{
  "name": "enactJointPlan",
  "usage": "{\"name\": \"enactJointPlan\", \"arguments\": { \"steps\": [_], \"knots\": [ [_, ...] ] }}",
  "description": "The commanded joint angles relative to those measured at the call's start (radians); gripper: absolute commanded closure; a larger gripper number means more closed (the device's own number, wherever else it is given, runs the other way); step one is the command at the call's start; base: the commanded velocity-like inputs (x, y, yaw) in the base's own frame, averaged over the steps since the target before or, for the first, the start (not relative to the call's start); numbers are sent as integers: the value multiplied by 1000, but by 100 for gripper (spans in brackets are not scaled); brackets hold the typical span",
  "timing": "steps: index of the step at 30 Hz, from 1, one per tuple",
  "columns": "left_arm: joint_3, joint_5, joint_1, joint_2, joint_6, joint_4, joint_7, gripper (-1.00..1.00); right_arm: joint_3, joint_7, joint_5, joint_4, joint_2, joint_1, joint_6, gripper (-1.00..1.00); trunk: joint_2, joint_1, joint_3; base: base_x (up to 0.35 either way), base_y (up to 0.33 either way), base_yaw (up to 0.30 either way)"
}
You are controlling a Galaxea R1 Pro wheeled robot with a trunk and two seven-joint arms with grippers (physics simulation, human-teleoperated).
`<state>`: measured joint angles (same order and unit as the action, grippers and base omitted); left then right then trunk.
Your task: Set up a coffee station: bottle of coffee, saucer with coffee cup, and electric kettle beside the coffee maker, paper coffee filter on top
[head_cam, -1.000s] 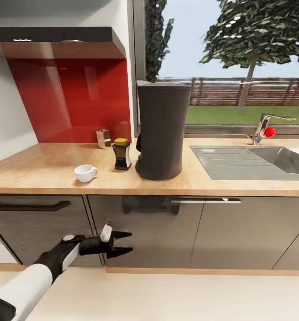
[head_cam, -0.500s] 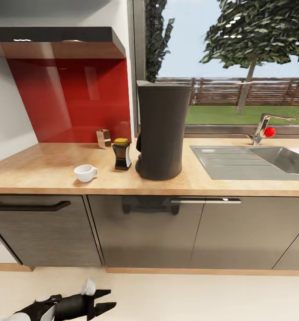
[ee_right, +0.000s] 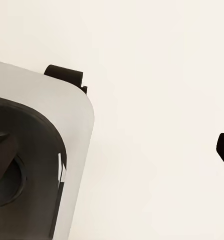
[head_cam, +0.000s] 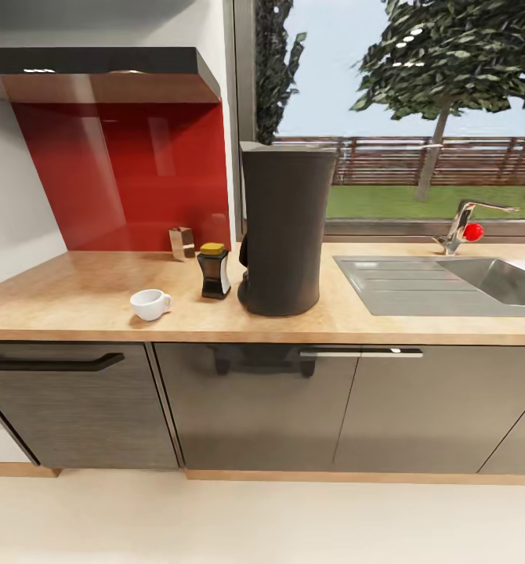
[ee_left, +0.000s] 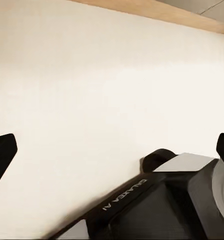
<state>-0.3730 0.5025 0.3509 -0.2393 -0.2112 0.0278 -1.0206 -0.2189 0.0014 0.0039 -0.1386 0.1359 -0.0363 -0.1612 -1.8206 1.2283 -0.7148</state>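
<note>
Coffee maker [head_cam: 284, 227] – tall dark grey body, flat top, stands upright on the wooden countertop [head_cam: 74, 294], long axis vertical, its narrow dark side notch toward the bottle. Just left of it, close but apart, the bottle of coffee [head_cam: 214, 271]: dark glass, yellow cap, white label side, upright. Farther left and nearer the counter edge, the coffee cup [head_cam: 150, 304] – white, sitting right way up directly on the wood, handle pointing right toward the bottle. Behind the bottle near the red backsplash [head_cam: 121, 172] a small metallic box-like container [head_cam: 182, 243]. Right of the maker, a steel sink [head_cam: 450, 283] with drainboard, faucet [head_cam: 466, 223] with red knob behind it. Below: dark cabinet fronts, a bar handle [head_cam: 47, 362] on the left drawer, slim handle [head_cam: 361, 353] under the maker. Window with tree and fence behind. Nothing stands between cup, bottle and maker.

Left wrist view: left gripper [ee_left: 114, 152] over pale floor [ee_left: 91, 75], dark fingertips at opposite edges – spread wide, nothing between; robot base part below. Right wrist view: right gripper [ee_right: 112, 150] tips likewise far apart, empty, over floor and grey base.
</note>
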Motion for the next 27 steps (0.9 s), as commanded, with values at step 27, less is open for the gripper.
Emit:
{"name": "enactJointPlan", "arguments": {
  "steps": [27],
  "knots": [
    [22,10,-23,-1,-10,0,63,-100,-1,-1,-1,1,-1,-1,-3,-100,0,0,-1,0,0,0]
  ]
}}
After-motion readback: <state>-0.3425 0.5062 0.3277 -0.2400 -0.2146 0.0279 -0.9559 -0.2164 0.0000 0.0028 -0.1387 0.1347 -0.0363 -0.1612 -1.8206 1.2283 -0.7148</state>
